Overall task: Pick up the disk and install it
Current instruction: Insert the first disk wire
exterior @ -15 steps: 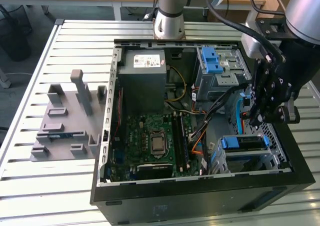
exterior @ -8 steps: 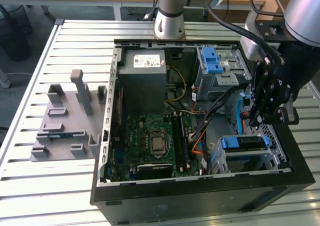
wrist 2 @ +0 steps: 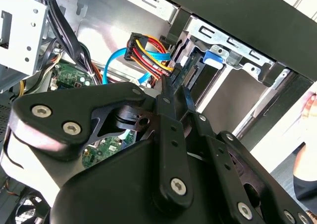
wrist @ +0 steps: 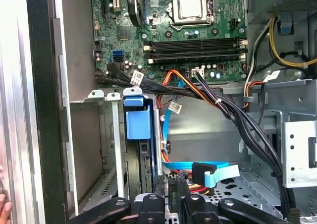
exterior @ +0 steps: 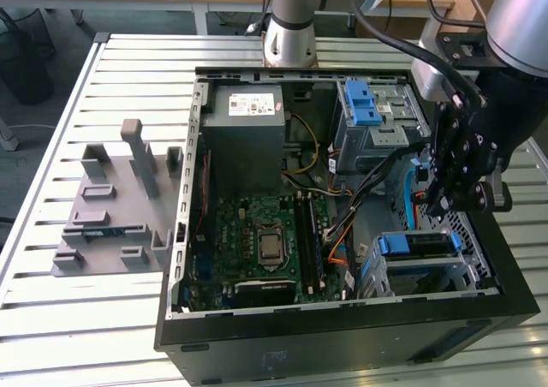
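Gripper [wrist 2: 171,89]: closest to you in the second wrist view, slightly open, holding nothing you can see, over the right side of the case [exterior: 342,342] in the exterior view.
Disk [exterior: 414,245]: on edge in the bay at lower right of the exterior view, blue bracket showing, just beside your gripper.
In the way: power cables [wrist 2: 147,49] and a blue data cable [wrist: 215,171] crowd the gripper.
Around: drive cage [exterior: 377,113], power supply [exterior: 244,139], motherboard [exterior: 257,233]; grey fixture [exterior: 116,207] on the table [exterior: 51,318], left of frame.
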Robot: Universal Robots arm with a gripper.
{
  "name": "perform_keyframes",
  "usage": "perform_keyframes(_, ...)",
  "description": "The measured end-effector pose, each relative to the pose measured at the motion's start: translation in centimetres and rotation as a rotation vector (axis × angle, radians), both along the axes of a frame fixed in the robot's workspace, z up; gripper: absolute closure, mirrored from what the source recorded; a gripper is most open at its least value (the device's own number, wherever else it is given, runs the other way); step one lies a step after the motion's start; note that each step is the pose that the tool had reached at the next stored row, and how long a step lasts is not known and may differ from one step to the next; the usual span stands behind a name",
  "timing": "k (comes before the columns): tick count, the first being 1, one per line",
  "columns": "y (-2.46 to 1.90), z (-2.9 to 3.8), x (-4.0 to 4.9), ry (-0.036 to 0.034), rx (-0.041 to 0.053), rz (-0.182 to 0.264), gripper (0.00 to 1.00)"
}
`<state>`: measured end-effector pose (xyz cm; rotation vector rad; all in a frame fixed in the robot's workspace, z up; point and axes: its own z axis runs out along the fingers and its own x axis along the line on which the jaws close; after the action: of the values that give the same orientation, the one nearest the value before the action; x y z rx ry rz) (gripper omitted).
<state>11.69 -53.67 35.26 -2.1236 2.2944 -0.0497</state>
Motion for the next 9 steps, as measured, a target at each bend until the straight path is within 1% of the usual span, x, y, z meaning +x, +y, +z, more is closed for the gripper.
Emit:
perform_keyframes(4, 0.2, 0.13, 0.0, -0.0001, -0.0034, -0.001, 0.76)
perform_keyframes(9, 0.47, 0.14, 0.0, 0.0, -0.0113, -0.001, 0.76)
